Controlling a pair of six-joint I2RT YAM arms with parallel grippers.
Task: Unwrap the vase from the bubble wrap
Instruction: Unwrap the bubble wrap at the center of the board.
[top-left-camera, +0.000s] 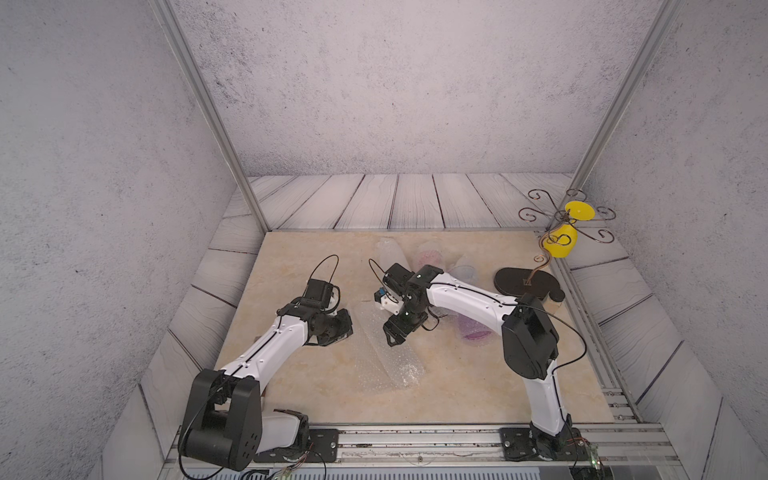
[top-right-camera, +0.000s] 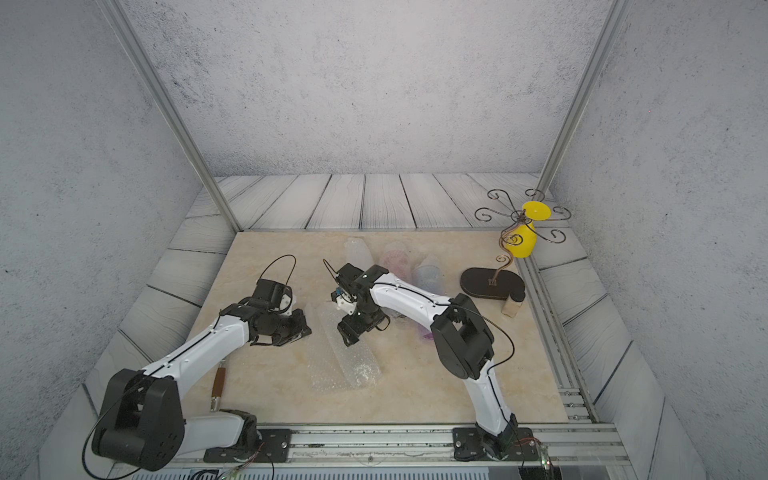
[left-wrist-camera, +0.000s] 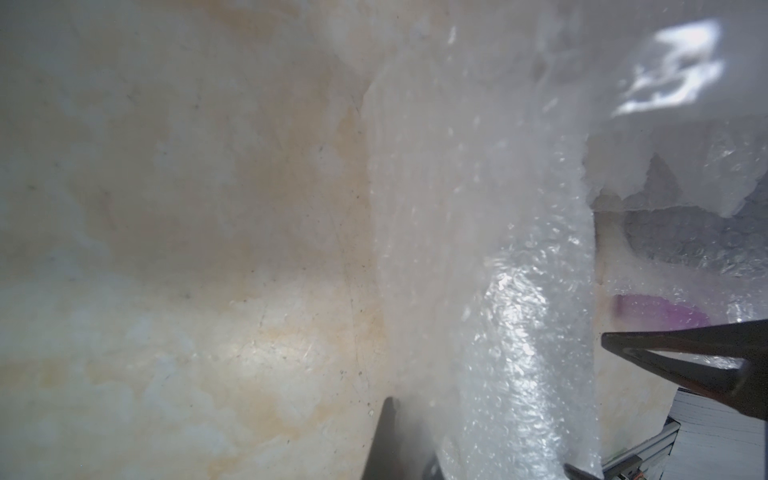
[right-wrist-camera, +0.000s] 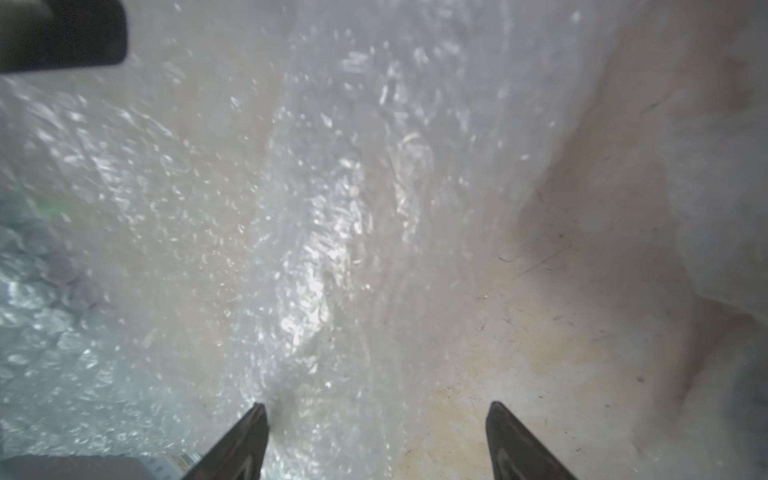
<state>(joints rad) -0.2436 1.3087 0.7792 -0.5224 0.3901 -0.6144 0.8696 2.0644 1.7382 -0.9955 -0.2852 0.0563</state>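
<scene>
A clear sheet of bubble wrap (top-left-camera: 388, 361) lies crinkled and partly rolled on the middle of the marble mat, seen in both top views (top-right-camera: 345, 361). I cannot tell if a vase is inside it. My left gripper (top-left-camera: 347, 331) is at the wrap's left far edge, shut on that edge; in the left wrist view the wrap (left-wrist-camera: 498, 291) rises from its dark finger (left-wrist-camera: 384, 440). My right gripper (top-left-camera: 391, 338) hangs open just above the wrap's far end. One fingertip (right-wrist-camera: 259, 411) is over the wrap (right-wrist-camera: 291, 232), the other over bare mat.
Three wrapped vases (top-left-camera: 430, 255) stand along the mat's back, and a wrapped purple one (top-left-camera: 473, 330) lies under my right arm. A bare yellow vase (top-left-camera: 562, 243) hangs at back right on a wire stand with a black base (top-left-camera: 525, 282). A brown-handled tool (top-right-camera: 219, 384) lies by the left arm's base.
</scene>
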